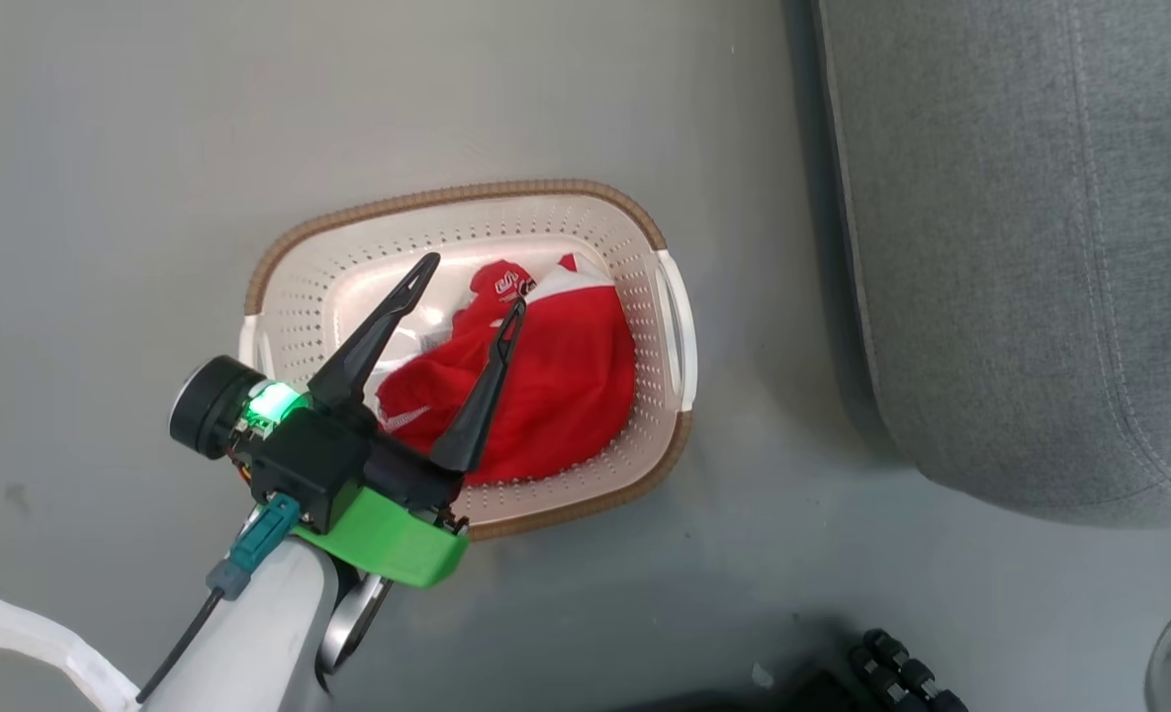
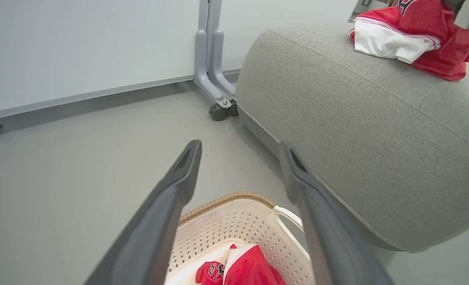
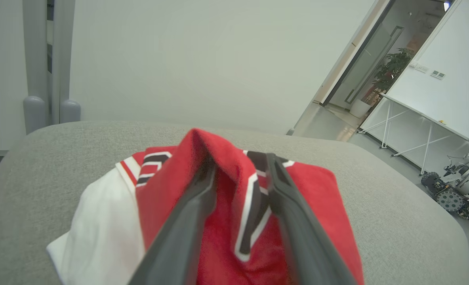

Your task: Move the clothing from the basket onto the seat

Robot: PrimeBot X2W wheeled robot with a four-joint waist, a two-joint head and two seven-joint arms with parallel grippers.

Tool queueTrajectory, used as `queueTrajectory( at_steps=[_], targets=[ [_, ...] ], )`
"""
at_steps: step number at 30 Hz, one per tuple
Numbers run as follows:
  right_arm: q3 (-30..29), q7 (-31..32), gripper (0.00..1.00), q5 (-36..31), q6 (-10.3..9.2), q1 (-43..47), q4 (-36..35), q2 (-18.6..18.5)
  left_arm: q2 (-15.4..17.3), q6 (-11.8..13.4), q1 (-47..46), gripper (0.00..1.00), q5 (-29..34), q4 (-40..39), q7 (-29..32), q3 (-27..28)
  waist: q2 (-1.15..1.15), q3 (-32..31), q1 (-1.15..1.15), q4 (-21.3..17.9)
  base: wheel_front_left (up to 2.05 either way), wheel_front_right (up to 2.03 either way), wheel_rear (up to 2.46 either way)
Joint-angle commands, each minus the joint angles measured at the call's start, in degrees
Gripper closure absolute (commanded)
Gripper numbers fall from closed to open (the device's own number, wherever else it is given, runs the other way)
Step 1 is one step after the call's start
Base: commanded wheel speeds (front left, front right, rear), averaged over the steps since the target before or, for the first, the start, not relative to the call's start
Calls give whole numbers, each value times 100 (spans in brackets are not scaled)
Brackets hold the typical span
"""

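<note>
Left gripper point(image 1: 475, 283), jaws wide, hung over shorts point(image 1: 556, 396) in the basket point(image 1: 467, 193); right gripper point(image 3: 240, 162), jaws half-parted, straddled the jersey point(image 3: 100, 221), grip unclear.

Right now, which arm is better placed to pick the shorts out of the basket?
Left. The left gripper hangs open directly over the red shorts in the basket; the right gripper is away at the seat, straddling a fold of the jersey.

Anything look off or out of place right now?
Nothing spilled or damaged. The jersey lies bunched on the seat, one fold peaked between the fingers of the right gripper; shorts sit crumpled in the basket.
</note>
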Motion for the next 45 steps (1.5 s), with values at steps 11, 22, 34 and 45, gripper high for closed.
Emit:
queueTrajectory(
  at_steps=[11, 22, 34, 45],
  targets=[
    [718, -17, 0, 967, -8, 1461, -743, 441, -482, -15, 626, 0, 122, 390, 1, 254, 0, -1648, -1, 136, 0, 0, 0],
    [1435, -17, 0, 1492, -8, 2905, -204, 665, -1069, -15, 1390, 0, -227, 687, 1, 920, 0, -2723, -1, 661, 0, 0, 0],
    [3874, -17, 0, 2411, -8, 3842, -695, 699, -1222, 134, 1857, 0, -18, 644, 1, 1747, 0, -3349, -1, 1049, 0, 0, 0],
    [4526, -17, 0, 2816, -8, 5085, -2397, 701, -1221, 519, 2368, 0, 106, 19, 3, 1803, 0, -3947, -1, 1151, 0, 0, 0]
  ],
)
